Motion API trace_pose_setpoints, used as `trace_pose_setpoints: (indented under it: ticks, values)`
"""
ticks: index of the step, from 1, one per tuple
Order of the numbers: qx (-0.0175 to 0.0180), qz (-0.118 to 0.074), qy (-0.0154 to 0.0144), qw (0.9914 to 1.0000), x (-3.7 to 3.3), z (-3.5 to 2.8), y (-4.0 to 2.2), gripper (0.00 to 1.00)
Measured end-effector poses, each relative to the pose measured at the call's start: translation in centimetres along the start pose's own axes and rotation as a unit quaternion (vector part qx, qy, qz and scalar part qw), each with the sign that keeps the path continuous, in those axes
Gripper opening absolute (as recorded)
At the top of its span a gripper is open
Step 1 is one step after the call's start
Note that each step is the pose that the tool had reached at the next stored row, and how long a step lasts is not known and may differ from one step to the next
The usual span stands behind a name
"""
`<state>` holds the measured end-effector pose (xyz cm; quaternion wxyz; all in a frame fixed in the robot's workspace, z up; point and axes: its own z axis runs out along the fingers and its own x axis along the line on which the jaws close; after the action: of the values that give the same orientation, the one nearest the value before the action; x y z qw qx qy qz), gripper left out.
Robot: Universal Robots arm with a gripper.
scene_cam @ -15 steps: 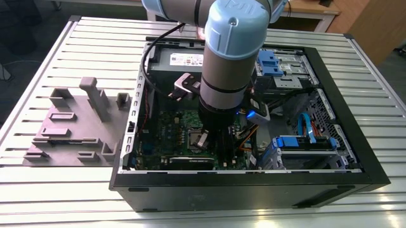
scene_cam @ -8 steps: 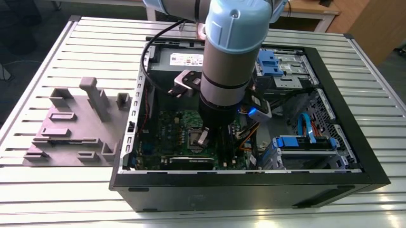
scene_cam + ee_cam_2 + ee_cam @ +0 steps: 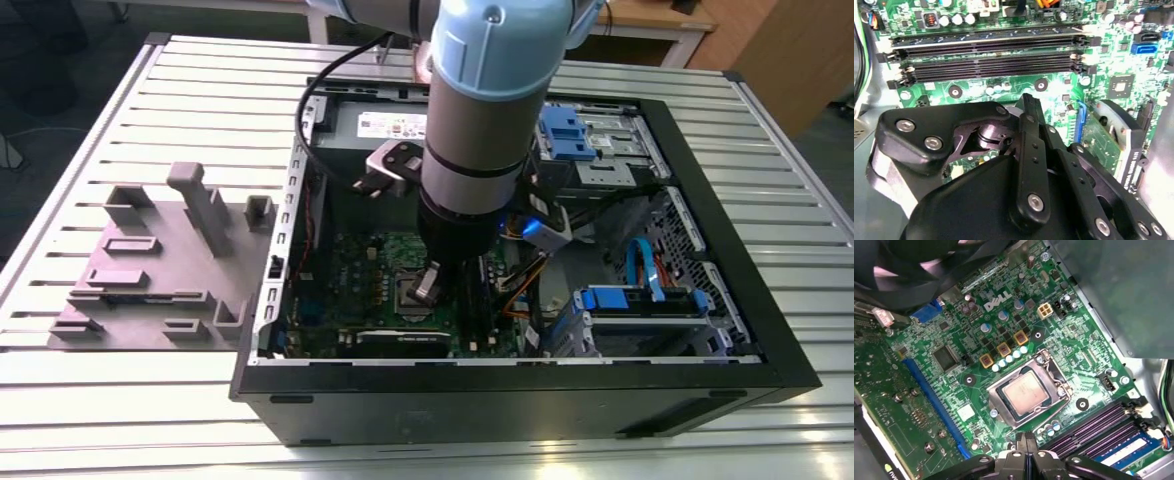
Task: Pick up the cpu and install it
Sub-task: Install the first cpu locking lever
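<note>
The cpu point(image 3: 1025, 392), a small square chip with a silvery top, lies flat inside the metal-framed socket point(image 3: 995, 395) on the green motherboard point(image 3: 954, 330) in the first wrist view. My gripper point(image 3: 1026, 444) hovers beside the socket on the side of the memory slots point(image 3: 1094, 432), apart from the chip, its two black fingers pressed together with nothing between them. In the exterior view my gripper point(image 3: 427, 285) reaches down into the black computer case point(image 3: 534, 385), just above the socket point(image 3: 407, 297). The second wrist view has the black finger linkage point(image 3: 1026, 150) over the board.
A grey power supply point(image 3: 380, 128) sits at the back of the case, with blue drive bays point(image 3: 581, 135) and cables on the exterior view's right. A graphics card point(image 3: 884, 425) stands near the socket. A grey fixture block point(image 3: 160, 260) rests on the slatted table at the exterior view's left.
</note>
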<state>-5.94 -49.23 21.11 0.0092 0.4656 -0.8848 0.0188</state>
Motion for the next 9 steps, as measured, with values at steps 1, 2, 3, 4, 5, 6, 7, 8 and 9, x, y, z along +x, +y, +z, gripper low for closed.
trace_pose_setpoints:
  ticks: [1, 2, 3, 4, 5, 6, 7, 8, 9]
  values:
    - [0.0004, 0.0, 0.0004, 1.0, -0.12, 0.0, 0.11, 0.1]
    - [0.0008, 0.0, 0.0009, 1.0, -0.23, -0.01, 0.21, 0.1]
    - [0.0014, 0.0, 0.0017, 1.0, -0.37, -0.01, 0.34, 0.1]
    - [0.0021, 0.0, 0.0026, 0.99999, -0.48, -0.02, 0.44, 0.1]
    - [0.0031, 0.0, 0.0039, 0.99999, -0.58, -0.03, 0.55, 0.1]
    - [0.0043, 0.0, 0.0056, 0.99998, -0.67, -0.03, 0.65, 0.1]
    - [0.0055, 0.0, 0.0071, 0.99996, -0.74, -0.04, 0.73, 0.1]
    - [0.0065, 0.0, 0.0085, 0.99994, -0.81, -0.04, 0.82, 0.1]
    - [0.0077, 0.0, 0.0098, 0.99992, -0.86, -0.04, 0.9, 0.1]
